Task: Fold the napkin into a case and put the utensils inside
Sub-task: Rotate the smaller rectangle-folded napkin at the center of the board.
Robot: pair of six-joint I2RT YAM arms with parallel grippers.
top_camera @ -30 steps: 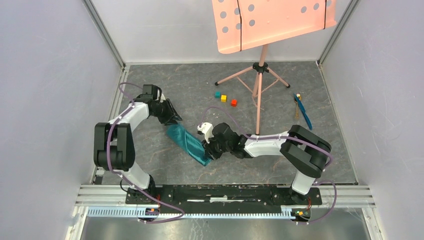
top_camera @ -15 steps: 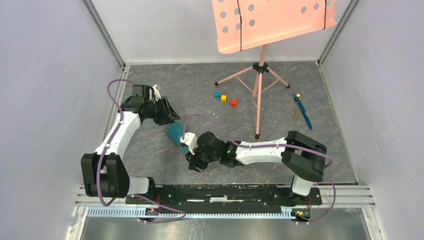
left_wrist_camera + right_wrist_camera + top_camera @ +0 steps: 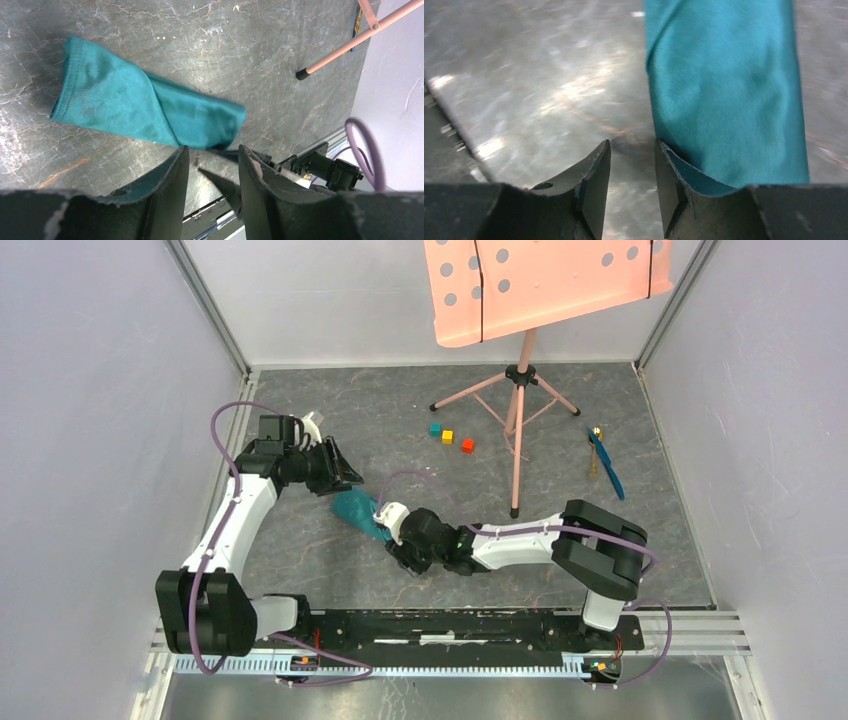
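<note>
The teal napkin (image 3: 357, 512) lies on the mat as a short folded strip, one layer wrapped diagonally over the other (image 3: 145, 110). My left gripper (image 3: 343, 478) hovers just past its far-left end, open with nothing between its fingers (image 3: 212, 150). My right gripper (image 3: 397, 548) sits at the strip's near-right end, its wrist covering that end from above. It is open too (image 3: 631, 145), and the napkin (image 3: 724, 100) lies beside its right finger, not between the two. The utensils (image 3: 603, 462), a blue piece and a golden one, lie far right on the mat.
A pink music stand (image 3: 520, 285) stands at the back, its tripod legs (image 3: 516, 470) reaching onto the mat between the napkin and the utensils. Three small cubes, teal (image 3: 435, 428), yellow (image 3: 447, 436) and red (image 3: 467, 445), sit near the stand. Walls close in on both sides.
The long strip is now shorter. My right gripper stayed close to it and let go. My left gripper drew back up and left off the cloth's far end, and both have opened.
</note>
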